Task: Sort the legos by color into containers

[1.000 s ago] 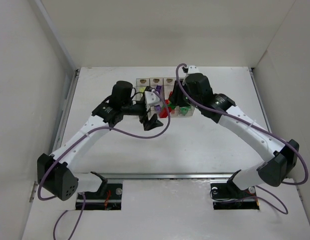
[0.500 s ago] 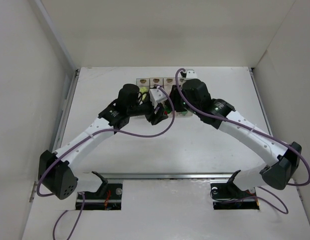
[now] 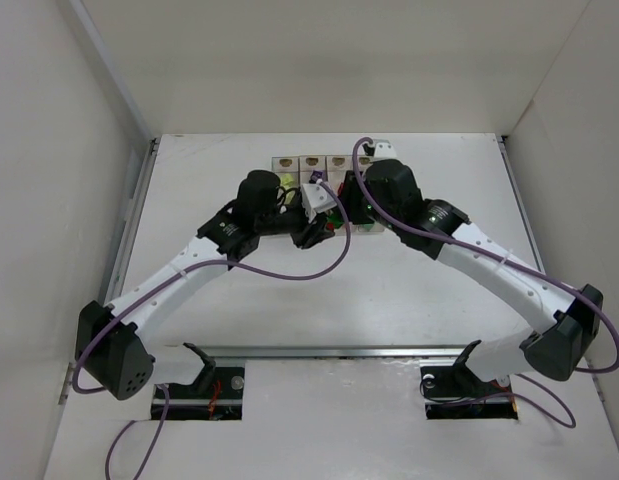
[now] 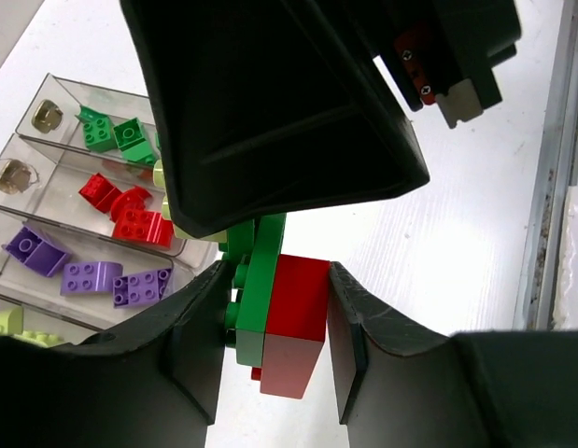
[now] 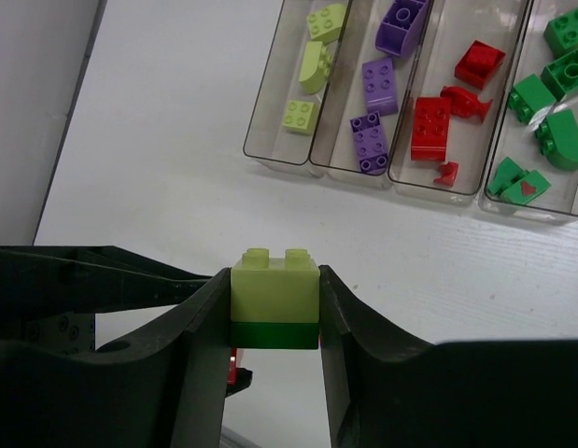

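My right gripper (image 5: 273, 301) is shut on a pale yellow-green lego (image 5: 274, 283) with a green plate (image 5: 274, 334) stuck under it. In the left wrist view that green plate (image 4: 260, 280) carries a red lego (image 4: 293, 322) on its other face. My left gripper (image 4: 274, 345) clamps across the plate and the red lego, its pads against both sides. Both grippers meet just in front of the containers (image 3: 324, 162), well above the table. The containers (image 5: 391, 177) hold sorted legos: yellow-green (image 5: 312, 65), purple (image 5: 377, 79), red (image 5: 429, 126) and green (image 5: 550, 89).
White table (image 3: 389, 290) with walls on the left, right and back. A metal rail (image 4: 550, 187) runs along one table edge. The right gripper's black body (image 4: 270, 103) hangs directly over my left fingers.
My left arm has barely moved beside the right gripper, and its jaws have narrowed from wide open onto the red lego. The right gripper shifted slightly left with its stack.
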### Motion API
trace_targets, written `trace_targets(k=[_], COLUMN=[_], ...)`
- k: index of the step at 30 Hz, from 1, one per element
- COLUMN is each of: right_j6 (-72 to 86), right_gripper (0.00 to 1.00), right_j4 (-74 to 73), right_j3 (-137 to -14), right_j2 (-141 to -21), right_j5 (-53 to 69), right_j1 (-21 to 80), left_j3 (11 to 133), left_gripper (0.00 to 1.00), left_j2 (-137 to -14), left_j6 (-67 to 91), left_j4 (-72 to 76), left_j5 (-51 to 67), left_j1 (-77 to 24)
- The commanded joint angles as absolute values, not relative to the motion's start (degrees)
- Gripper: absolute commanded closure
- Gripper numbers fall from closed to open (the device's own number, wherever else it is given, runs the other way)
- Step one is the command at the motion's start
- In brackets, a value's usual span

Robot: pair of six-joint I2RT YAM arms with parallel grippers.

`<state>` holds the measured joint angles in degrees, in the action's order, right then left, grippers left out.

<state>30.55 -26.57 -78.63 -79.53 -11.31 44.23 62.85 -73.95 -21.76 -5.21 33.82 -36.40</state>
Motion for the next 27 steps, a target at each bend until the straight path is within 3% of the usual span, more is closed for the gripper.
trace_targets(k=[1, 7, 27], right_j6=[32.3, 32.8, 32.8], right_gripper=[1.0, 1.0, 1.0], right_j4=[-24.0, -25.7, -22.1], right_j3=[-80.1, -81.2, -81.2], right_j2=[-78.7, -79.3, -87.1], right_j5=[-9.2, -14.8, -14.9], right_j1=[44.8, 44.8, 40.9], left_j3=[61.5, 60.5, 57.0], left_gripper=[1.0, 1.0, 1.0], left_j2=[-72.1, -70.2, -65.0], left_j6=[-25.7, -29.6, -38.5], left_j4=[-8.3, -14.0, -21.2], left_j5=[33.8, 36.4, 41.8], left_j1=[-35.9, -35.9, -36.6])
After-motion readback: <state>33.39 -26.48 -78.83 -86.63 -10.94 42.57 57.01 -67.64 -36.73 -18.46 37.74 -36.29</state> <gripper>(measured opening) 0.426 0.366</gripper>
